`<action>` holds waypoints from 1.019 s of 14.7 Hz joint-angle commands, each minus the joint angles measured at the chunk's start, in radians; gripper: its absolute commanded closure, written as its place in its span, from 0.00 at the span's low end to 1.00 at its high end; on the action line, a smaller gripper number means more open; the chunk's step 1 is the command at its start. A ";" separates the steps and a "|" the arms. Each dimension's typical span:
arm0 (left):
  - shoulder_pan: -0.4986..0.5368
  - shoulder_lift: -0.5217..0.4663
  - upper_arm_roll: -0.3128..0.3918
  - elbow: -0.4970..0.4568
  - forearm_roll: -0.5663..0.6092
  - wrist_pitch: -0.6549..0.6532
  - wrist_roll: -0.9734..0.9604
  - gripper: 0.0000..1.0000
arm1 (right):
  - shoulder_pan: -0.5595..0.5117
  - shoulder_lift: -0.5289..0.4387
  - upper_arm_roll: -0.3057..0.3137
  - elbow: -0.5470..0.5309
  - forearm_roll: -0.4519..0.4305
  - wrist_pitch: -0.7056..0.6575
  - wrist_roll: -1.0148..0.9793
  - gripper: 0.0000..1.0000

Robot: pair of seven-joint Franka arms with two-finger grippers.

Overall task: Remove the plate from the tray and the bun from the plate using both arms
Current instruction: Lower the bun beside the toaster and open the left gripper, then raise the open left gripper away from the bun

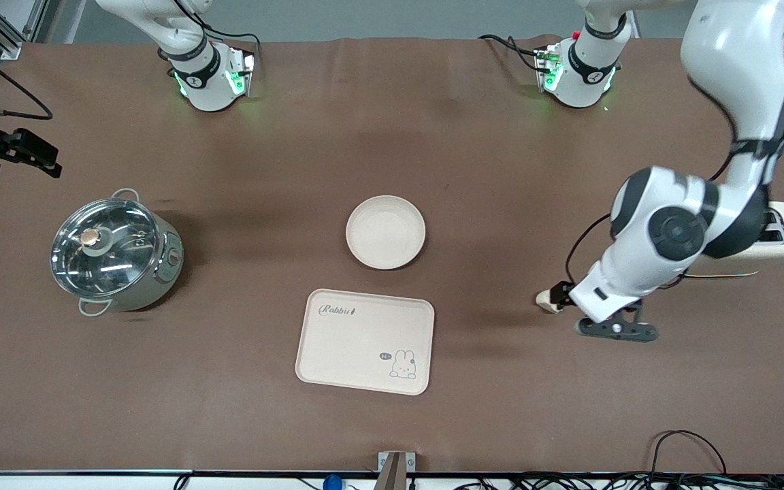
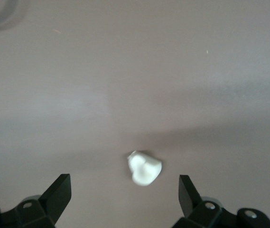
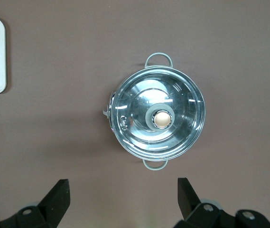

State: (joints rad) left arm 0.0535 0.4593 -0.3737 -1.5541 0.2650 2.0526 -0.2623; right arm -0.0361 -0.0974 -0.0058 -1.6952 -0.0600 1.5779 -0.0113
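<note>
The plate [image 1: 385, 231] rests empty on the bare tabletop [image 1: 474, 163], near its middle and just farther from the front camera than the tray [image 1: 365, 340]; the two are close but apart. The tray lies flat and holds nothing. This layout indicates that both removals are, by judgement, complete or nearly so.

The bun [image 1: 547, 301] lies on the tabletop toward the left arm's end, well apart from both plate and tray. The left gripper [image 1: 559, 299] is well above the bun. In the left wrist view its fingers [image 2: 59, 192] stand spread wide on either side of the bun [image 2: 144, 167] without touching it: the pincer is released and grasps nothing. The bun rests on the cloth under its own weight.

The right gripper [image 3: 123, 194] waits over the lidded steel pot [image 1: 114, 255] at the right arm's end of the tabletop, pincer released, nothing between the fingers.

Clearance: a white toaster [image 1: 783, 238] stands against the table edge at the left arm's end, partly hidden by the left arm's elbow. Open cloth surrounds the bun, so a straight lift of the left gripper appears unobstructed. The edge nearest the front camera is well apart from the tray.
</note>
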 commanded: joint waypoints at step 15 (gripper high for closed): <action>-0.135 -0.622 0.338 -0.204 -0.250 -0.330 0.245 0.00 | 0.001 0.001 0.004 0.006 0.000 0.007 0.008 0.00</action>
State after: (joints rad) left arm -0.0603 -0.0854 -0.0593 -1.6560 0.0246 1.6882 -0.0384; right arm -0.0347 -0.0969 -0.0045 -1.6937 -0.0599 1.5816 -0.0113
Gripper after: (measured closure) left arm 0.000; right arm 0.000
